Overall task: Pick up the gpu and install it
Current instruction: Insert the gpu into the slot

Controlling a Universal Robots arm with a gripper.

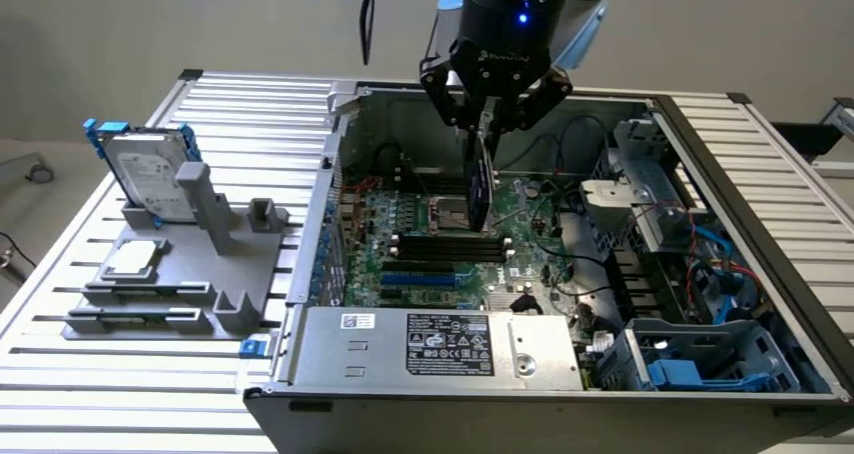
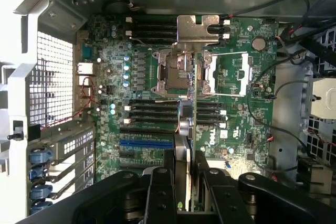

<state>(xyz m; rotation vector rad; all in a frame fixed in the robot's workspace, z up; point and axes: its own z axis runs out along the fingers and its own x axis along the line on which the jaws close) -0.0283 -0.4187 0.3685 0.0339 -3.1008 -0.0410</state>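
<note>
Exterior view: the gripper hangs over the open computer case, its fingers drawn in narrowly and clamped on the top edge of the gpu. The card hangs upright and edge-on above the motherboard, by the CPU socket. Wrist view: the fingers press both faces of the card, with the blue slot just beside it; whether it touches the board, I cannot tell.

The gpu, a thin dark card seen edge-on, hangs upright, clamped at its top edge in the gripper, above the motherboard.
</note>
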